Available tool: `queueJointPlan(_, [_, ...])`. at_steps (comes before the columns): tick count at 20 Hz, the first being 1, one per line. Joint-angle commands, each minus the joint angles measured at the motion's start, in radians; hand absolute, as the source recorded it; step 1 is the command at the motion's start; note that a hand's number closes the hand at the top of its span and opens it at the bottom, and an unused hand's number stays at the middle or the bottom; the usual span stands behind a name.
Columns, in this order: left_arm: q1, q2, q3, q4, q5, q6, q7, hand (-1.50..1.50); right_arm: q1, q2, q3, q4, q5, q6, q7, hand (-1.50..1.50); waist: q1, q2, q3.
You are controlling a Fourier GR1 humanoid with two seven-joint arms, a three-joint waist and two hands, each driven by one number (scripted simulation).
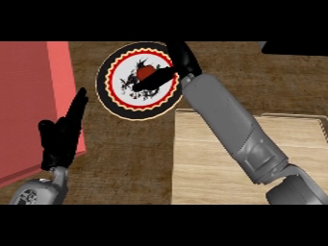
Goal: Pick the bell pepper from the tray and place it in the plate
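Right hand (168, 72) reaches over the plate (118, 94), fingers open beside a red thing at the plate's centre, the bell pepper (145, 72), partly hidden by the thumb; can't tell if it touches the plate. Wooden tray (195, 158) sits just right of the plate, under the right forearm. Left hand (61, 132) rests open at lower left, fingers straight up, beside the red block (17, 105)

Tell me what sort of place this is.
Probably a kitchen counter set for serving: a brown wood-grain counter, a patterned round plate, and a light wooden tray beside it. A red block stands at the left.
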Motion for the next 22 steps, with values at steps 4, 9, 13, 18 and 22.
queueJointPlan(4, [0.058, 0.007, 0.015, 0.07, 0.005, -0.016, 0.013, 0.0, 0.007, -0.036, -0.105, 0.099, -0.087, 0.135, -0.189, -1.5, -0.006, 0.006, -0.015])
queueJointPlan(9, [0.038, 0.011, 0.025, 0.117, -0.006, -0.032, -0.001, 0.0, 0.056, 0.001, -0.069, 0.111, -0.116, 0.133, -0.3, -1.5, -0.005, 0.001, -0.015])
queueJointPlan(13, [0.075, -0.006, 0.021, 0.076, 0.001, -0.024, 0.004, 0.0, 0.013, 0.001, -0.098, 0.175, -0.102, 0.141, -0.343, -1.5, -0.005, 0.002, -0.015])
queueJointPlan(18, [0.012, -0.035, 0.006, 0.094, -0.028, -0.005, 0.037, 0.0, 0.009, 0.001, -0.04, 0.216, -0.124, 0.075, -0.321, -1.5, 0.014, 0.004, -0.015])
queueJointPlan(22, [0.032, -0.002, 0.028, 0.103, -0.01, -0.048, 0.019, 0.0, 0.001, 0.001, -0.017, 0.252, -0.092, 0.026, -0.305, -1.5, 0.009, 0.003, -0.015])
